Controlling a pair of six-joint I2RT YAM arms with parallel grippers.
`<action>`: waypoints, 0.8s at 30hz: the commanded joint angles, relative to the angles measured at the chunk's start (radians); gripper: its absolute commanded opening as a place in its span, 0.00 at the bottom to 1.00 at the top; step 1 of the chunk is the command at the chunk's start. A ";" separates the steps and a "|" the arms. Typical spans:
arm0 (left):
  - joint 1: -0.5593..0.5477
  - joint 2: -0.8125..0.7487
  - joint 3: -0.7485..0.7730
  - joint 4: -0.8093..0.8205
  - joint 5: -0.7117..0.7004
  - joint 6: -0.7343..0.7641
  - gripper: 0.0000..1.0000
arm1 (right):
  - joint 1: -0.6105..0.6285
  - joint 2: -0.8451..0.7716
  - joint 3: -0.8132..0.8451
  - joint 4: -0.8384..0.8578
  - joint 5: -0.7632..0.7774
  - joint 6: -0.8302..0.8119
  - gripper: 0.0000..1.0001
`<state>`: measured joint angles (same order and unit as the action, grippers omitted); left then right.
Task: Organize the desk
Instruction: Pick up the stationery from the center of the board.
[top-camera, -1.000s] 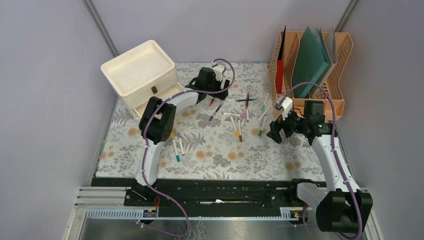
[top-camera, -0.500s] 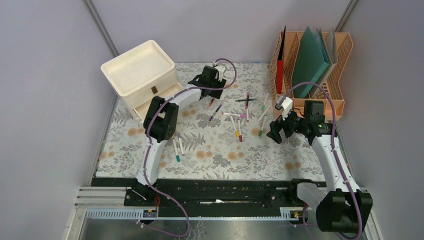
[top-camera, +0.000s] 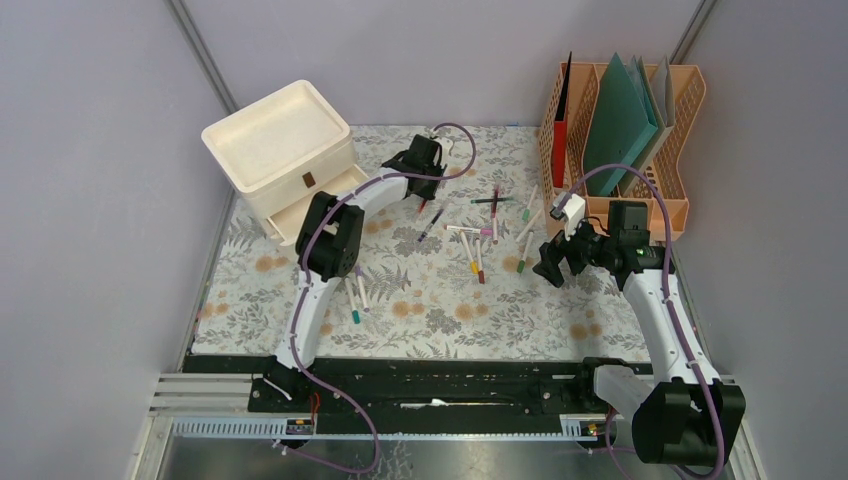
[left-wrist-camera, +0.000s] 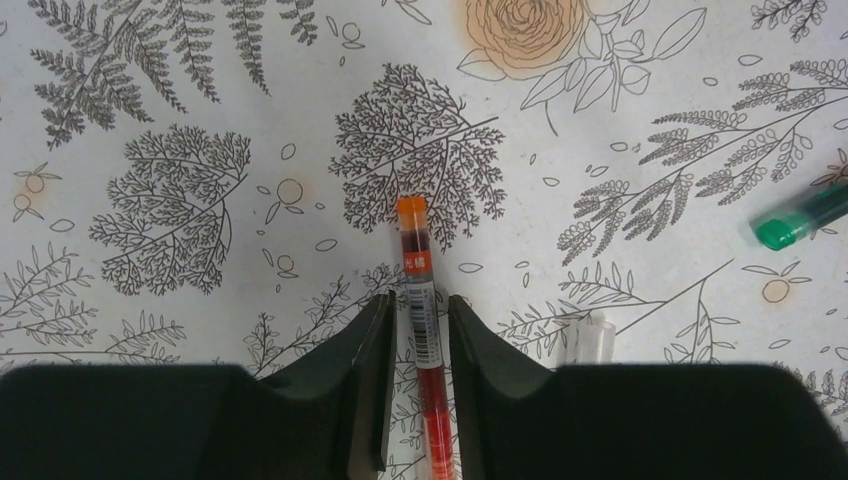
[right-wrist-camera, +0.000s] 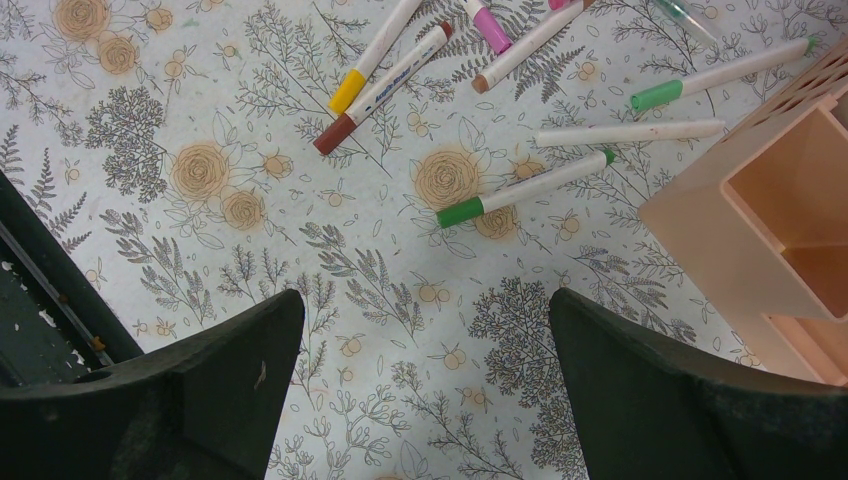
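From the top view, the task looks to me only at its start. The desk (top-camera: 430, 300) fills the middle of the booth, and many pens (top-camera: 480, 235) lie loose on it in a scattered group behind the centre. Two more pens (top-camera: 357, 295) lie beside the left arm. I see no pen put away. A cream drawer box (top-camera: 285, 140) stands at the far left corner with its lower drawer (top-camera: 300, 212) pulled out, and I cannot see anything inside it. A peach file rack (top-camera: 620, 130) with folders stands at the far right corner. The left gripper (top-camera: 425, 190) is low over the desk near the drawer box. The right gripper (top-camera: 553, 270) hangs in front of the rack.

In the left wrist view, the two fingers stand narrow around an orange pen (left-wrist-camera: 420, 290) that lies flat on the cloth. They do not press it yet and only stand just beside it. A green pen (left-wrist-camera: 800, 220) lies well apart at the right, but another pen's clear end lies close beside the right finger.

In the right wrist view, the jaws are wide apart and hold nothing. Under them is bare cloth. A green-capped marker (right-wrist-camera: 525, 190), a yellow-tipped marker (right-wrist-camera: 375, 60) and a brown-tipped marker (right-wrist-camera: 385, 90) lie farther away. The wall of the rack is close at the right and, in my judgement, can hinder a reach there.
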<state>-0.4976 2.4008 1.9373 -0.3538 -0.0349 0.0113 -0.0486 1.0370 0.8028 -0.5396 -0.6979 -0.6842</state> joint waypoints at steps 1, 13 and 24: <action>0.002 0.038 0.071 -0.036 -0.044 0.020 0.28 | -0.004 0.002 0.004 0.015 -0.005 -0.015 1.00; -0.007 0.064 0.097 -0.073 -0.070 0.056 0.11 | -0.004 0.002 0.006 0.015 -0.005 -0.015 1.00; -0.007 -0.066 -0.014 0.031 0.001 0.028 0.00 | -0.004 -0.002 0.006 0.015 -0.003 -0.014 1.00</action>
<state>-0.5026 2.4321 1.9930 -0.3805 -0.0792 0.0517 -0.0486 1.0370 0.8028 -0.5396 -0.6979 -0.6842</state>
